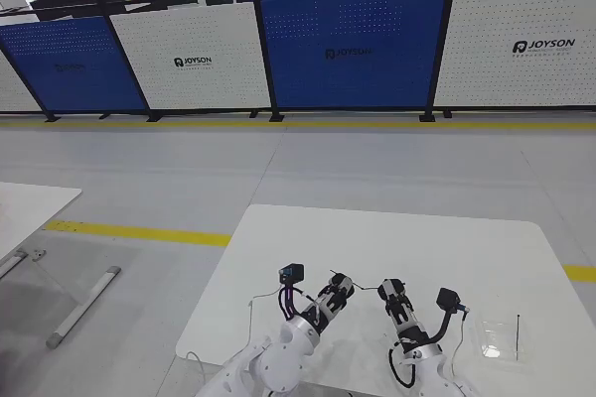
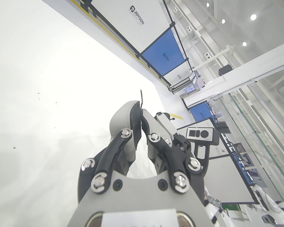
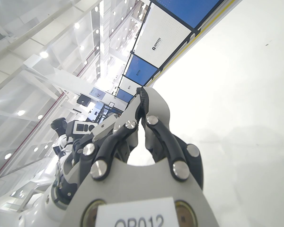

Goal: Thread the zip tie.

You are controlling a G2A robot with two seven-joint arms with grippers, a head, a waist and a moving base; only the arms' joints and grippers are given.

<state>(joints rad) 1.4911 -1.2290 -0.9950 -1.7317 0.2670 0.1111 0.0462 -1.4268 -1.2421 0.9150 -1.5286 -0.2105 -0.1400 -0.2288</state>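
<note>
White table in a hall with blue and white panels. Left gripper is clamped on a black zip tie. Right gripper pinches its other end.

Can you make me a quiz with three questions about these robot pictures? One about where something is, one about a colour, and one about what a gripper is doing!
1. Where are the left gripper and the right gripper?
A. Over the floor
B. Over the white table, close together
C. At opposite ends of the table

2. What colour is the zip tie in the left gripper?
A. Red
B. Yellow
C. Black

3. What is the left gripper doing?
A. It is shut on the zip tie
B. It is wide open
C. It is holding a cup

Answers:
1. B, since the top view shows both grippers side by side above the table.
2. C, since a thin black strip sticks out past the fingertips.
3. A, since the fingers are pressed together with the strip between them.
</note>
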